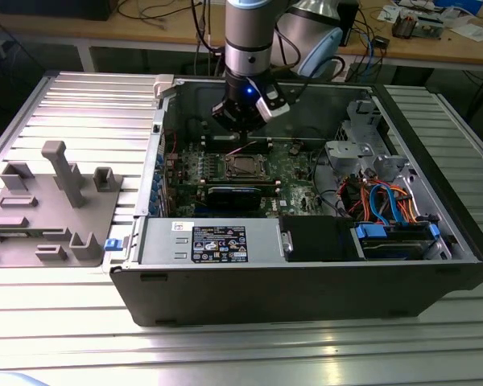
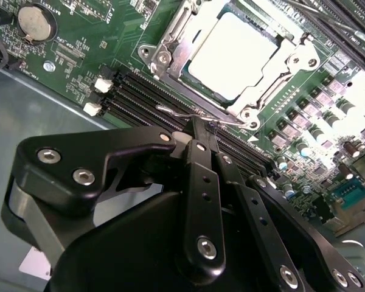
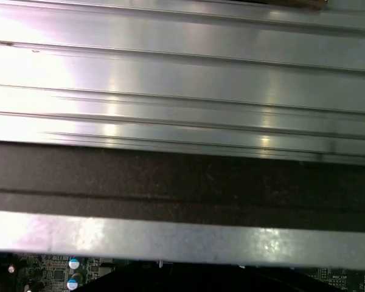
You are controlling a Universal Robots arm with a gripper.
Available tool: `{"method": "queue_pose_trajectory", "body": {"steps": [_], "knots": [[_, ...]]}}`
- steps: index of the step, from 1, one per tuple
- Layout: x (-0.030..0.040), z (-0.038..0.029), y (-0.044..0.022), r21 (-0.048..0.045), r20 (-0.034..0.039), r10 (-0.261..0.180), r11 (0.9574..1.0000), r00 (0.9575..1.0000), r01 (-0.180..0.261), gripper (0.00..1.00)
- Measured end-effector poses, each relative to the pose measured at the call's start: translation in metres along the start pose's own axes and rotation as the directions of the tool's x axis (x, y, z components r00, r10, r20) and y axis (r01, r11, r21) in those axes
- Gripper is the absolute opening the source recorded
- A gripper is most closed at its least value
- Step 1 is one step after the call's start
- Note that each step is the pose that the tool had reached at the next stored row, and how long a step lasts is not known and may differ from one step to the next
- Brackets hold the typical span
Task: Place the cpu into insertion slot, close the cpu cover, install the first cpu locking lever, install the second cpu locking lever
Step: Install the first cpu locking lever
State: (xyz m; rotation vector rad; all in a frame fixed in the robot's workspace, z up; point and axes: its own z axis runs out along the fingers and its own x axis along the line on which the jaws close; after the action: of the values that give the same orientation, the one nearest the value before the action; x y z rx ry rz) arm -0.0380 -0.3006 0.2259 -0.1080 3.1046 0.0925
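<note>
I am steering one arm inside an open computer case (image 1: 306,273) on a ribbed metal table (image 1: 80,104). The chip (image 2: 231,52), a flat square with a pale silvery top, already lies in its socket (image 1: 243,166) on the green circuit board (image 2: 79,55). The thin shiny cover plate (image 2: 274,67) looks folded down around it, its square cut-out framing the chip. My claw (image 2: 205,125), made of matte black bolted links, is clenched, its tips meeting at a slim bent wire lever (image 2: 176,112) just beside the socket's edge; I cannot tell whether it truly grips the wire. So I judge that placing and covering are done, and that the locking levers are the work in hand.
</note>
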Motion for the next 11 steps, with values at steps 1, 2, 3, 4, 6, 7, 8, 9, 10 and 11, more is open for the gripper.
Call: {"method": "queue_pose_trajectory", "body": {"steps": [1, 2, 3, 4, 6, 7, 8, 9, 10, 11], "knots": [[-0.0008, 0.0002, 0.0000, 0.0000, 0.0000, 0.000, 1.0000, 1.0000, 0.000, 0.11], [-0.0017, 0.0005, 0.0000, -0.0001, 0.0001, 0.000, 1.0000, 1.0000, 0.000, 0.11], [-0.0031, 0.0009, -0.0001, 0.0000, 0.0000, 0.000, 1.0000, 1.0000, 0.000, 0.11], [-0.0044, 0.0014, -0.0002, -0.0001, 0.0000, 0.000, 1.0000, 1.0000, 0.000, 0.11], [-0.0062, 0.0022, -0.0004, -0.0002, 0.0001, 0.000, 1.0000, 1.0000, 0.000, 0.11], [-0.0076, 0.0028, -0.0005, -0.0001, 0.0000, 0.000, 1.0000, 1.0000, 0.000, 0.11], [-0.0097, 0.0037, -0.0007, -0.0001, -0.0003, 0.000, 1.0000, 1.0000, 0.000, 0.11], [-0.0109, 0.0042, -0.0009, -0.0001, -0.0005, 0.000, 1.0000, 1.0000, 0.000, 0.11], [-0.0117, 0.0047, -0.0009, -0.0001, -0.0007, 0.001, 1.0000, 1.0000, -0.001, 0.11], [-0.0132, 0.0055, -0.0011, 0.0000, -0.0008, 0.004, 1.0000, 1.0000, -0.004, 0.11]]}}
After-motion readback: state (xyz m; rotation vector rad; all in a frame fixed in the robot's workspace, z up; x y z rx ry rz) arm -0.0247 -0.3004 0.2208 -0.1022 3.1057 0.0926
